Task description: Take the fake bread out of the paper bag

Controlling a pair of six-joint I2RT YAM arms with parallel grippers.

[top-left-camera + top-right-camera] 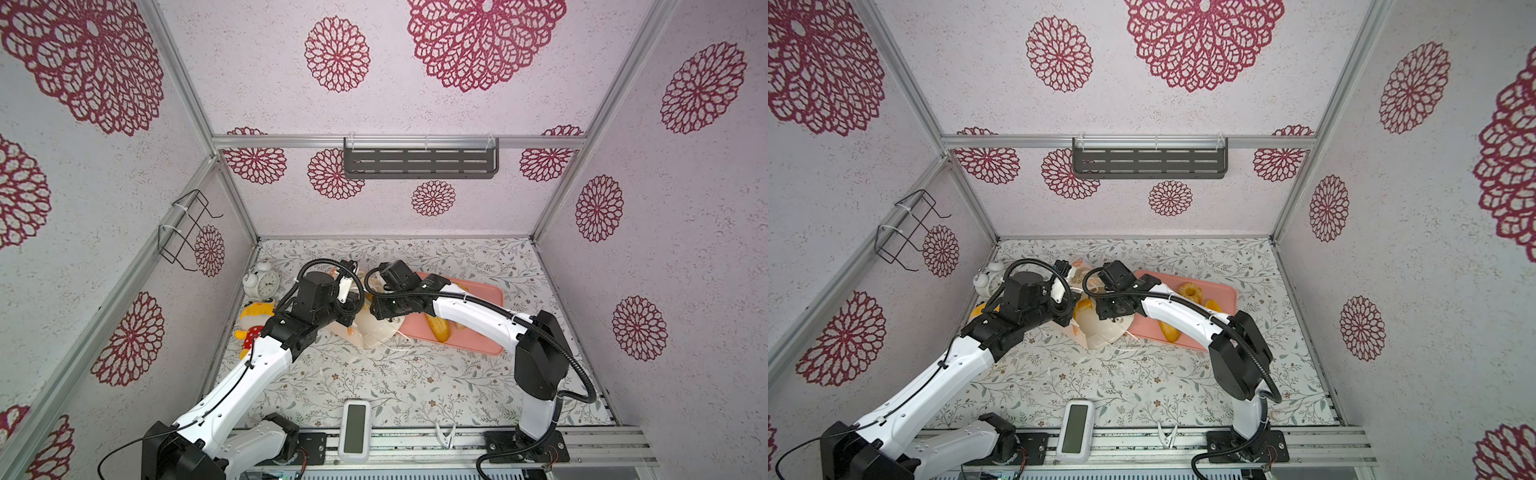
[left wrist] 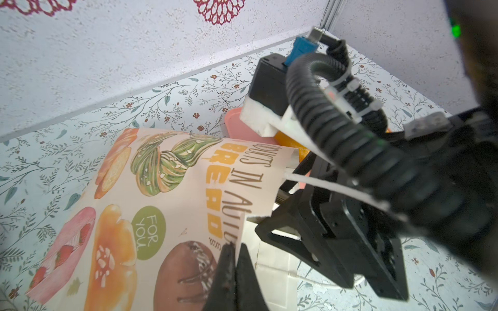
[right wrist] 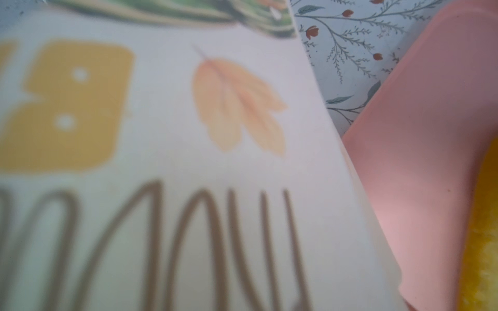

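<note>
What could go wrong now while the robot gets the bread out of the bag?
1. The left gripper pinches only the thin edge of the paper bag, so the paper might tear or slip free.
2. A white cord runs across the right gripper at the bag's opening and could snag.
3. The right arm reaches over the pink tray, so it might bump the long loaf lying there.

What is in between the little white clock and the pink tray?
The paper bag lies there, between the clock and the tray. The left arm and right arm reach over it. Both top views show it.
</note>
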